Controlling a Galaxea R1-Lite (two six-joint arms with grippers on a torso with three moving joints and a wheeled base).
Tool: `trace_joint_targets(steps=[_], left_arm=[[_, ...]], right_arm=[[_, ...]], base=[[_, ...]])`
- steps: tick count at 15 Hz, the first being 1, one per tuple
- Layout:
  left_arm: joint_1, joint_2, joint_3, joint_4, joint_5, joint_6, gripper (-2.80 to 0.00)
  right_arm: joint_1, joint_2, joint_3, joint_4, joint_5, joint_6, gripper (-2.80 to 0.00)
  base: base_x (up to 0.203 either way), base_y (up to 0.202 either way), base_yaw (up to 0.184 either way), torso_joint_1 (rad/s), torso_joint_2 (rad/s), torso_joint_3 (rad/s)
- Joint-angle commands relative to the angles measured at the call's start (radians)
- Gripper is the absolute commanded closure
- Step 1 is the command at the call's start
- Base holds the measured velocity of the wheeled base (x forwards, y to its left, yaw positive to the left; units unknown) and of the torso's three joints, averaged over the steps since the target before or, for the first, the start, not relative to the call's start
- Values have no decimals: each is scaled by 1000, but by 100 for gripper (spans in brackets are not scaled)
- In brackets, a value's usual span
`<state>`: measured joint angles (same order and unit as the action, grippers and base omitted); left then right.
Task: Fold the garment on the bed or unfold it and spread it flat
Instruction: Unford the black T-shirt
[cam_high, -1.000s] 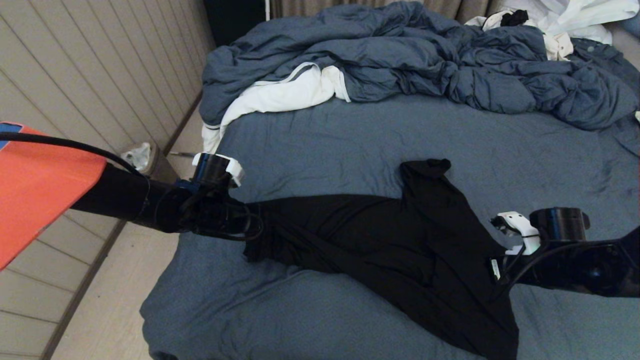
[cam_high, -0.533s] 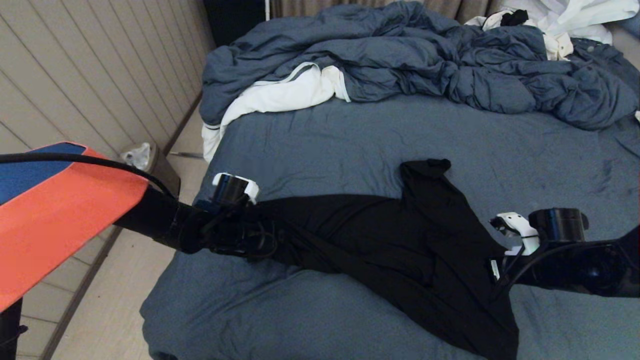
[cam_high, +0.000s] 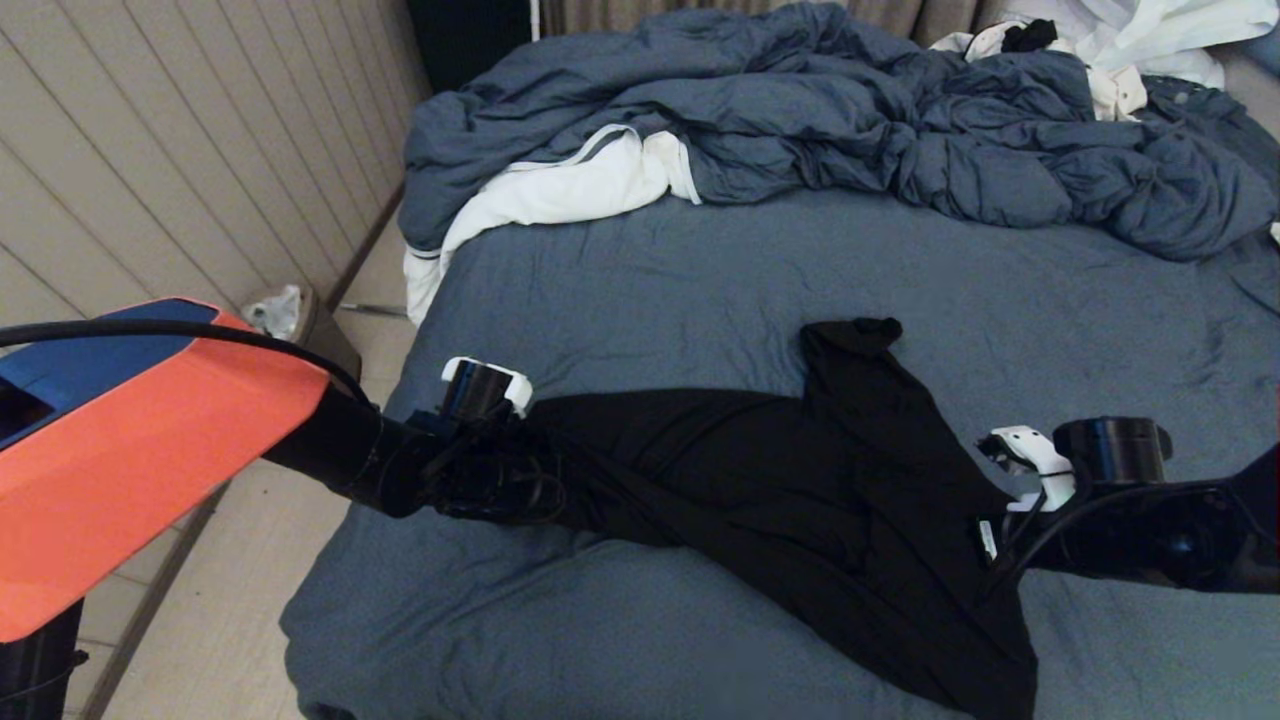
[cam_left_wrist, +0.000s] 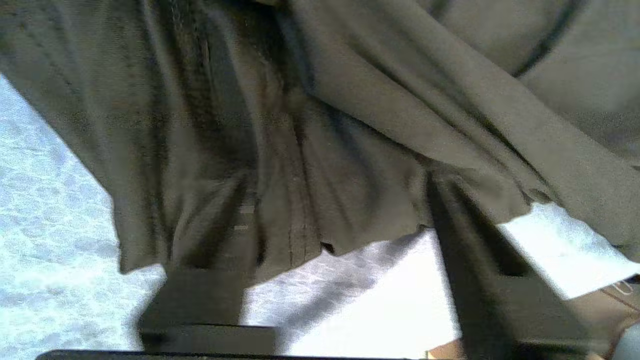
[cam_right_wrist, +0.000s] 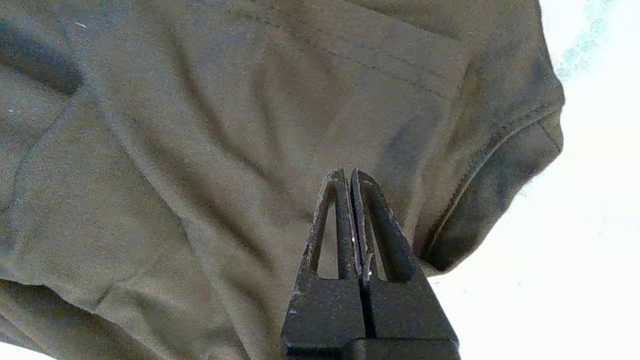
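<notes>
**Both grippers at opposite ends of the black shirt**

The garment (cam_high: 800, 490) lies stretched in a long, wrinkled band across the near part of the bed (cam_high: 700, 270), running from the left gripper (cam_high: 545, 470) to the right gripper (cam_high: 985, 540).

At the left gripper, the 2 fingers (cam_left_wrist: 200, 300) stand apart over the shirt's hem edge; cloth hangs across their tips, but whether they grip it cannot be told. Bare sheet shows just beneath that hem.

The right gripper's 2 fingers (cam_right_wrist: 345, 220) are pressed together, tips against the fabric just beside a stitched hem; whether cloth is pinched between them cannot be told.

Well beyond both grippers, a rumpled duvet (cam_high: 850, 120) heaps along the far side of the bed.
</notes>
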<state>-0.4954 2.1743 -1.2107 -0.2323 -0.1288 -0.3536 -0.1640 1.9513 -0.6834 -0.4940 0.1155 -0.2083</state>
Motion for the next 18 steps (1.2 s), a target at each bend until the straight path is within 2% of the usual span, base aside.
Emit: trace_joint_targets(steps=[1,10,13,18], left_arm=[[-2,-13,3,-1,6,-15,0],[-2,-31,35,-2,15,-34,0],[-7,-159,87,24,25,-46,0],[-53,-397,241,147,28,-41,0]], right_arm=[[0,5,1,-3,1,-2,0],[-2,6,-2,-3,1,-2,0],[-2,5,-4,-3,1,-2,0],[-3,5,-9,-3,1,-2,0]], base=[[0,0,0,0,0,0],[0,0,0,0,0,0],[0,0,0,0,0,0],[0,0,0,0,0,0]])
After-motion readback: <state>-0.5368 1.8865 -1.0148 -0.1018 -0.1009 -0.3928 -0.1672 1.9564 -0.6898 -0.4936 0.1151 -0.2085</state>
